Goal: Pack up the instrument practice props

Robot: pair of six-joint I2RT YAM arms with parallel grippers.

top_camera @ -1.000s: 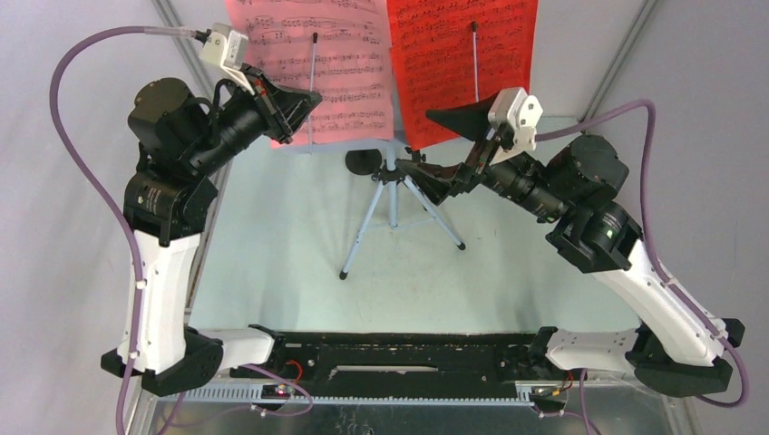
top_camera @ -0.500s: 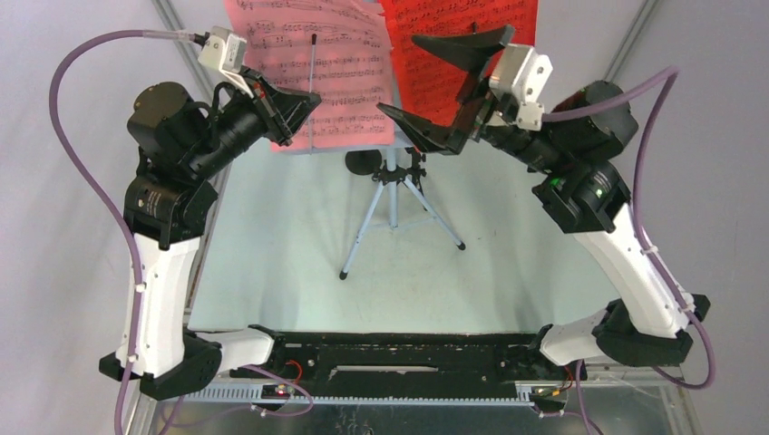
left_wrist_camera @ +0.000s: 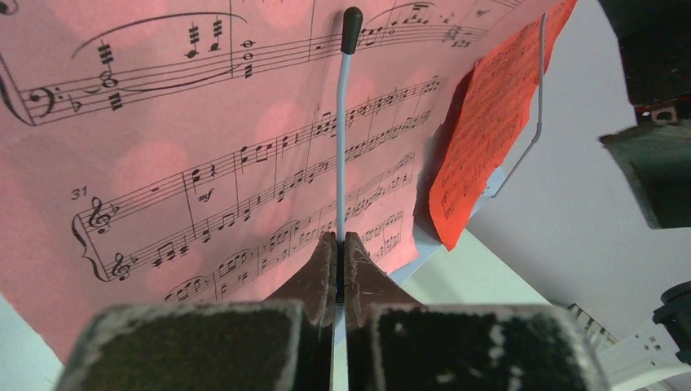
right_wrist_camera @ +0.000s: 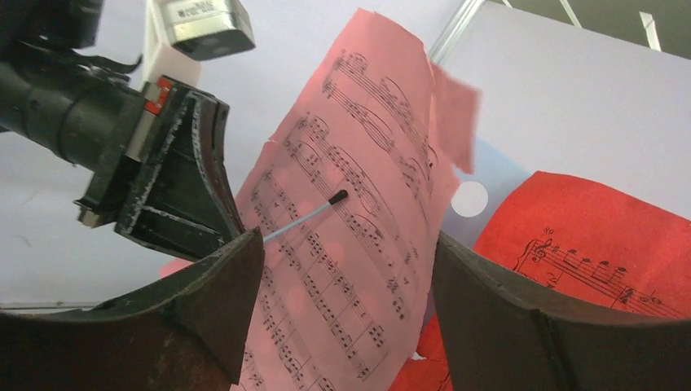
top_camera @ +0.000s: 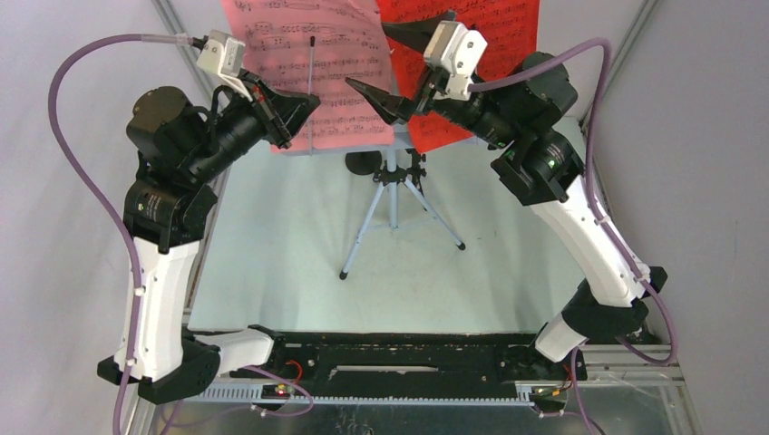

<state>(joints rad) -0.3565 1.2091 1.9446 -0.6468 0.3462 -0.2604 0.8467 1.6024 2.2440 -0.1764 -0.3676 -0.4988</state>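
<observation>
The left gripper (top_camera: 311, 98) is clamped on the wire clip (left_wrist_camera: 341, 147), which lies over the pink sheet (top_camera: 272, 45) near its lower edge. The right gripper (top_camera: 367, 54) gapes wide and holds nothing, in front of the pink sheet where it meets the red sheet (top_camera: 508, 23). The tripod (top_camera: 394, 204) stands mid-table (top_camera: 272, 254), with bare surface around its legs.

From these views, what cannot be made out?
Top view: the upper edge cuts off the pink score sheet and red score sheet.
All views: the sheets hide most of the music desk.
Left wrist view: the left gripper hides the lower end of the page wire.
</observation>
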